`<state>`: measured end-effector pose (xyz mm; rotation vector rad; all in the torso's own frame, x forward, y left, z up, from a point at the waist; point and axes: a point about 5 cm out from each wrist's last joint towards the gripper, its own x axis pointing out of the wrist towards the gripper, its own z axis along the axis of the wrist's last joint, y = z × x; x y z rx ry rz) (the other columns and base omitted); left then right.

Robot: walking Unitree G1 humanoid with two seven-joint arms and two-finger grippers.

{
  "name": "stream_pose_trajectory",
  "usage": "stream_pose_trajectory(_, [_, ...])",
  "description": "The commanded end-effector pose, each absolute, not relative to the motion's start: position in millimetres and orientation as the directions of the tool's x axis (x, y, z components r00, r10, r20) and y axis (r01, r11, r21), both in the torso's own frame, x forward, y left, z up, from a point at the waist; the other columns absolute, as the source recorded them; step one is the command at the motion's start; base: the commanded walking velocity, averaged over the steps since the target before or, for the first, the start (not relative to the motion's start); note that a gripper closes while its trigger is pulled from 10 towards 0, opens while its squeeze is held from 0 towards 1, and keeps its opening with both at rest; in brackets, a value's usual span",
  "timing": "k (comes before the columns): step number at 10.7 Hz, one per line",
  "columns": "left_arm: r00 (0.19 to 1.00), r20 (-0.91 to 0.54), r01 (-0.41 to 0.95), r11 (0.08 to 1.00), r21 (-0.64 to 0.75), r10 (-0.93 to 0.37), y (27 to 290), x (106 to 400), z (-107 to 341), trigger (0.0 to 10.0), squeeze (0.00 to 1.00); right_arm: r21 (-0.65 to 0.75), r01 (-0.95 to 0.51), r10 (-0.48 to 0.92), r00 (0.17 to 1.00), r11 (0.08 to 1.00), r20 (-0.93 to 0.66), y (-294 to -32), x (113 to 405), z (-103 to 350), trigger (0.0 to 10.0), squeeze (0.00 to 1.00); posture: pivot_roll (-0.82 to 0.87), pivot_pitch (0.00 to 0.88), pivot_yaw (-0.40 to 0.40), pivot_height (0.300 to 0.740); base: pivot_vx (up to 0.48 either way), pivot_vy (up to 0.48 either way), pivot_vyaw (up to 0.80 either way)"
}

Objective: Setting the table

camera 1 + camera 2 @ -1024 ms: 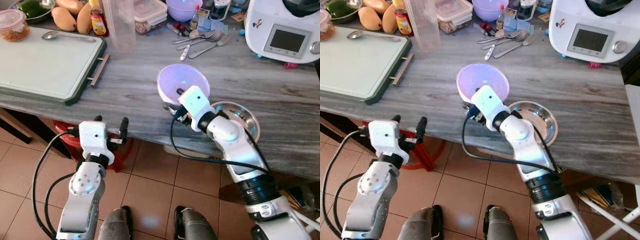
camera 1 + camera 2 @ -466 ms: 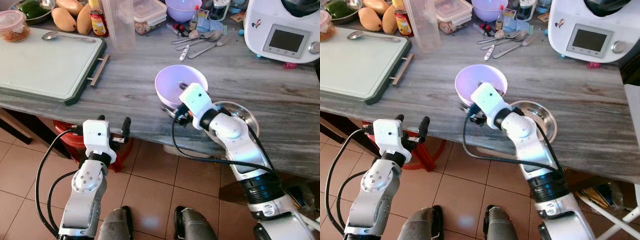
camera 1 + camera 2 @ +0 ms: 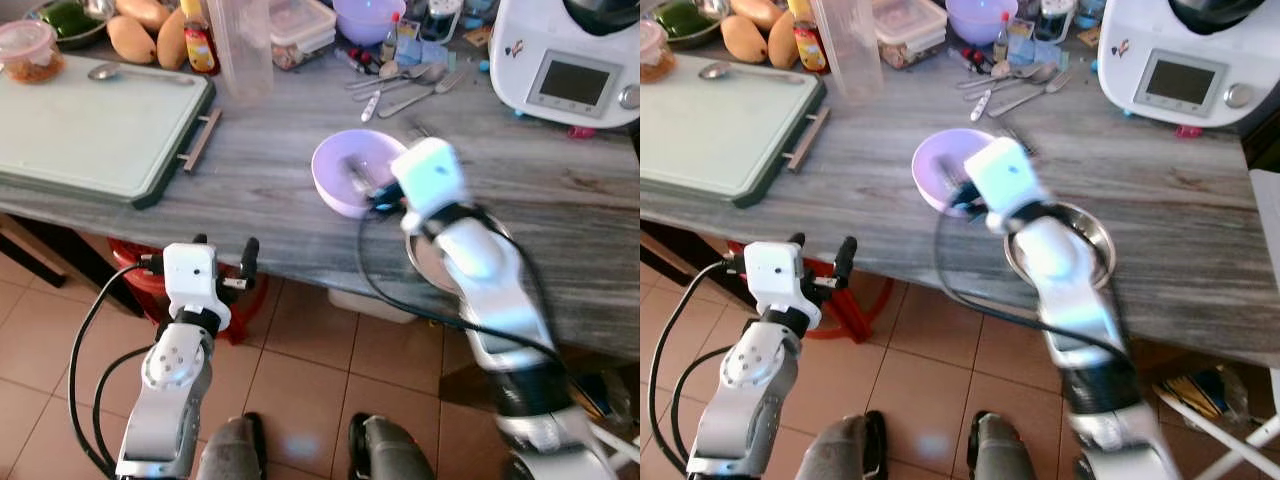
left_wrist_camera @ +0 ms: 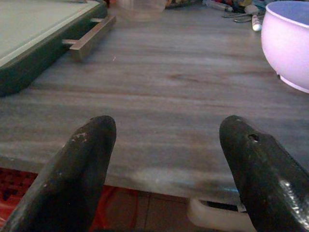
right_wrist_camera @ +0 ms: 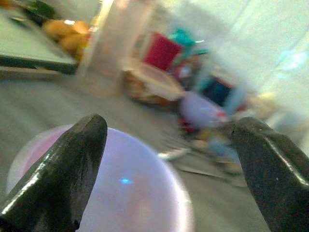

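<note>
A lilac bowl [image 3: 352, 178] sits upright on the grey wood-grain counter [image 3: 270, 160], near its front edge. My right gripper [image 3: 374, 188] hovers over the bowl's right side, motion-blurred. In the right wrist view its black fingers [image 5: 63, 164] stand wide open, with the lilac bowl [image 5: 120, 193] below and between them and nothing gripped. A steel bowl [image 3: 1092, 238] lies on the counter under my right forearm. My left gripper [image 3: 222, 246] is open, held just above the counter's front edge, and looks across the top at the lilac bowl [image 4: 289, 43].
A green-rimmed tray [image 3: 90, 130] with a spoon [image 3: 120, 72] fills the counter's left. Behind stand a clear jug [image 3: 243, 50], loose cutlery [image 3: 400, 85], a white kitchen machine [image 3: 575, 60], mangoes [image 3: 135, 35] and containers. A red stool [image 3: 135, 275] stands under the counter.
The lilac bowl was tilted and held at its rim by my right gripper; now it rests level on the counter. The right gripper has opened and swung to the right. The left arm is unmoved.
</note>
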<state>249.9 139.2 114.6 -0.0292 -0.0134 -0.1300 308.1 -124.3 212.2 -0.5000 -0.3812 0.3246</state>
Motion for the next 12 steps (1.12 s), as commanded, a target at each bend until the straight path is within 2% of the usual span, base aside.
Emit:
stream_pose_trajectory(1, [0.989, 0.022, 0.145, 0.989, -0.028, -0.145, 140, 246, 116, 10.0, 0.00, -0.521, -0.109, 0.320, 0.887, 0.846, 0.334, -139, 297, 216, 10.0, 0.00, 0.00, 0.174, -0.012, 0.740, 0.000, 0.000, 0.00])
stream_pose_trajectory(3, [0.982, 0.054, 0.185, 0.981, -0.064, -0.181, 142, 241, 121, 10.0, 0.00, -0.499, -0.020, 0.200, 0.930, 0.867, 0.310, -158, 283, 200, 10.0, 0.00, 0.00, 0.182, -0.016, 0.740, 0.000, 0.000, 0.00])
stream_pose_trajectory(4, [0.980, 0.050, 0.197, 0.980, -0.040, -0.195, 144, 238, 121, 10.0, 0.00, -0.509, 0.024, 0.142, 0.948, 0.860, 0.286, -164, 267, 185, 10.0, 0.00, -0.01, 0.185, -0.015, 0.740, 0.000, 0.000, 0.00])
stream_pose_trajectory(6, [0.975, 0.037, 0.222, 0.974, -0.043, -0.221, 148, 236, 119, 10.0, 0.00, -0.516, 0.027, 0.086, 0.977, 0.856, 0.195, -170, 255, 165, 10.0, 0.00, -0.01, 0.188, -0.012, 0.740, 0.000, 0.000, 0.00])
stream_pose_trajectory(10, [0.974, 0.030, 0.225, 0.972, -0.062, -0.223, 145, 233, 118, 10.0, 0.00, -0.472, 0.039, 0.007, 0.995, 0.881, 0.095, -179, 251, 149, 10.0, 0.00, -0.01, 0.196, -0.012, 0.740, 0.000, 0.000, 0.00])
stream_pose_trajectory(12, [0.974, 0.032, 0.226, 0.972, -0.067, -0.225, 143, 235, 119, 10.0, 0.00, -0.385, 0.042, -0.040, 0.999, 0.922, 0.011, -182, 258, 141, 10.0, 0.00, -0.01, 0.204, -0.013, 0.740, 0.000, 0.000, 0.00])
